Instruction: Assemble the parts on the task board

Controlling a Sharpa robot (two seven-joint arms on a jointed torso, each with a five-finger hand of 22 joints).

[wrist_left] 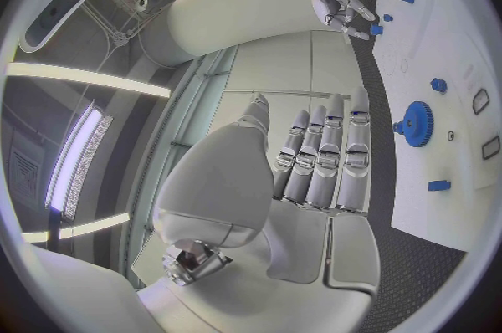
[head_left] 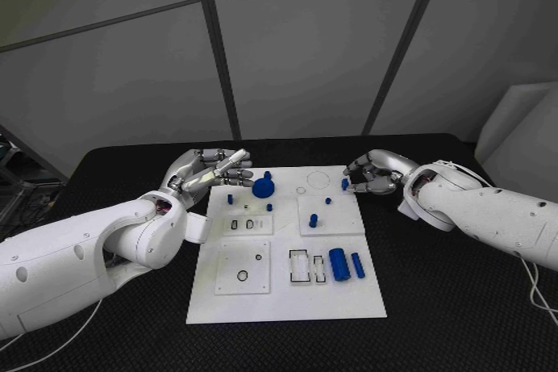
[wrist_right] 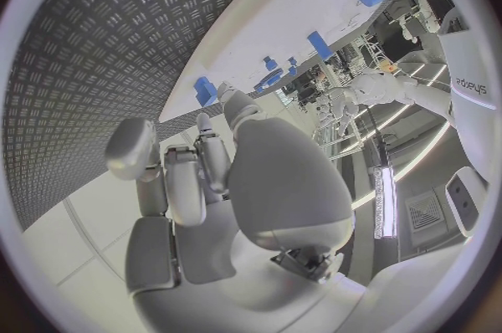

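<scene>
A white task board (head_left: 285, 303) lies in the middle of the black counter (head_left: 465, 307), carrying small blue parts. A blue gear (head_left: 264, 187) stands near the board's far left corner, with a short blue peg (head_left: 229, 199) beside it and another peg (head_left: 313, 220) on a raised white tile. Nearer the robot, a thick blue cylinder (head_left: 339, 264) and a thinner blue rod (head_left: 358, 265) lie side by side at the board's right edge, next to a framed slot (head_left: 306, 267).

The left hand (head_left: 207, 175) hovers over the board's far left corner, its fingers (wrist_left: 325, 153) stretched out straight and close together, holding nothing. The right hand (head_left: 373, 173) sits at the far right corner, fingers (wrist_right: 183, 174) curled inward near a small blue piece (head_left: 344, 182); whether they grip it cannot be told.
</scene>
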